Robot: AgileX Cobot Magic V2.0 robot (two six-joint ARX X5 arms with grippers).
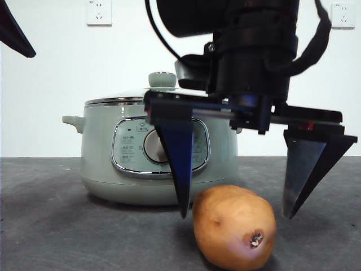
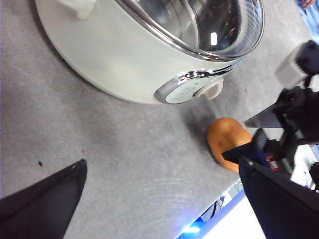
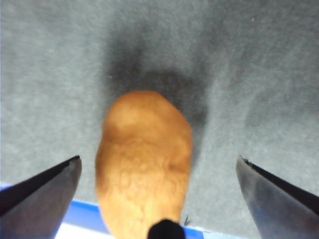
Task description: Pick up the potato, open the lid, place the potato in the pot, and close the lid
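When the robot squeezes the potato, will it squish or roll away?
The potato looks firm, so it probably won't squish. Its rounded oval shape lies on its side on the flat table, so a nudge could roll it. The right tool is open on both sides, which should trap it.

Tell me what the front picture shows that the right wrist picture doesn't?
Only the front view shows the pot with its dial and the lid sitting on it with a pale green knob, plus the wall sockets. It also shows the scar on the potato's end. Only the right wrist view looks straight down on the potato's top. Both show the potato lying on the grey table with the right pincer open, one jaw on each side, not touching it.
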